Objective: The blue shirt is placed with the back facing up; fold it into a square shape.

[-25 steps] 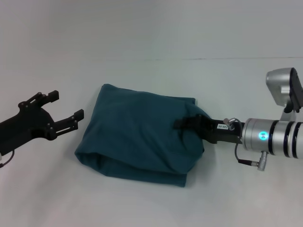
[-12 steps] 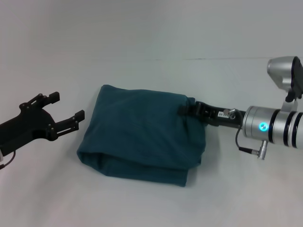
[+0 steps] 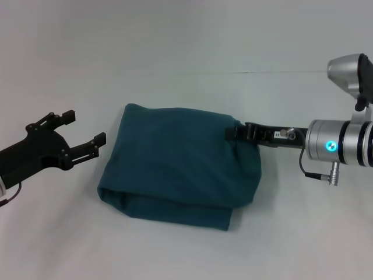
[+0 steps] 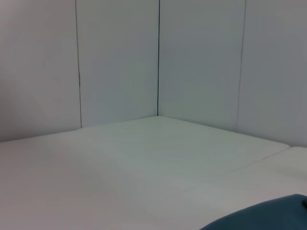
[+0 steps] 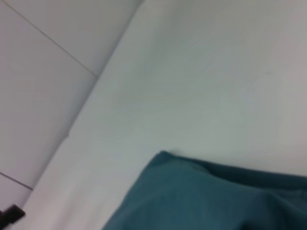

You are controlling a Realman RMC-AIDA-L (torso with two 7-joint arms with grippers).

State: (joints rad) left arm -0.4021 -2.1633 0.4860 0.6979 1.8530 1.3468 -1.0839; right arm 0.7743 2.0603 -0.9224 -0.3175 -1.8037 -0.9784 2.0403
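The dark teal-blue shirt of soft knit fabric (image 3: 178, 166) lies folded into a thick, roughly square bundle in the middle of the smooth, matte white table (image 3: 186, 251). Its top face is broad and gently rumpled, its corners rounded, and along the near edge 2 stacked layers show as a soft rolled lip. The right side of the bundle bulges outward in a puffy fold.

The right gripper (image 3: 235, 133), black and slender at the end of a silver cylindrical arm with a glowing cyan ring, reaches in level from the right and meets the bundle's upper right edge. Its fingertips are buried against the cloth, its jaws nearly shut on a pinch of it.

The left gripper (image 3: 81, 130), a black angular frame with ridged fingers (image 3: 93, 142), hovers above the table just left of the shirt, jaws spread wide and holding nothing.
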